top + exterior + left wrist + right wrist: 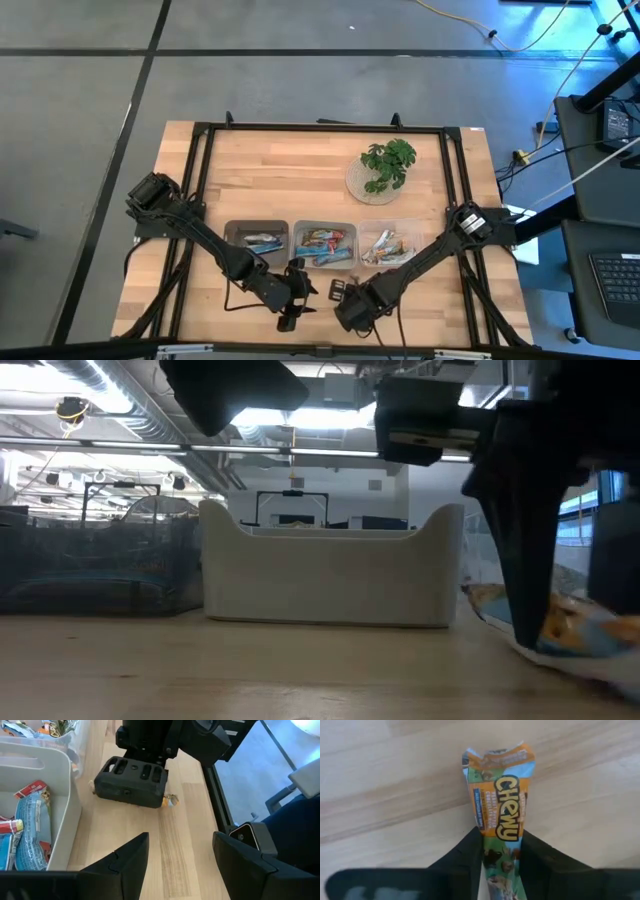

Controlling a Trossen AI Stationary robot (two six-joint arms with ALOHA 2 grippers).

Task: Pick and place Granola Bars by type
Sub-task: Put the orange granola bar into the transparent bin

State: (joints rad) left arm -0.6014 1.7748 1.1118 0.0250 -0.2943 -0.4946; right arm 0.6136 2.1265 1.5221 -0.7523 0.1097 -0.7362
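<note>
Fingers of the right gripper (501, 865) pinch an orange-and-green "Chewy" bar (499, 820) at the table's (300, 165) near edge. The left gripper (180, 865), half open and empty, sits just left of it, before three trays (322, 246) of sorted bars.

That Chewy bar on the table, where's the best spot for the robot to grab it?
Probably where the right gripper already pinches it: across the narrow width of the Chewy bar, near one end, from above. It lies flat on the table, so only its thin long edges offer opposing sides.

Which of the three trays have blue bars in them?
The middle and left trays of the row both hold blue bars. The left tray has few bars, and the clear right tray holds orange-brown ones.
</note>
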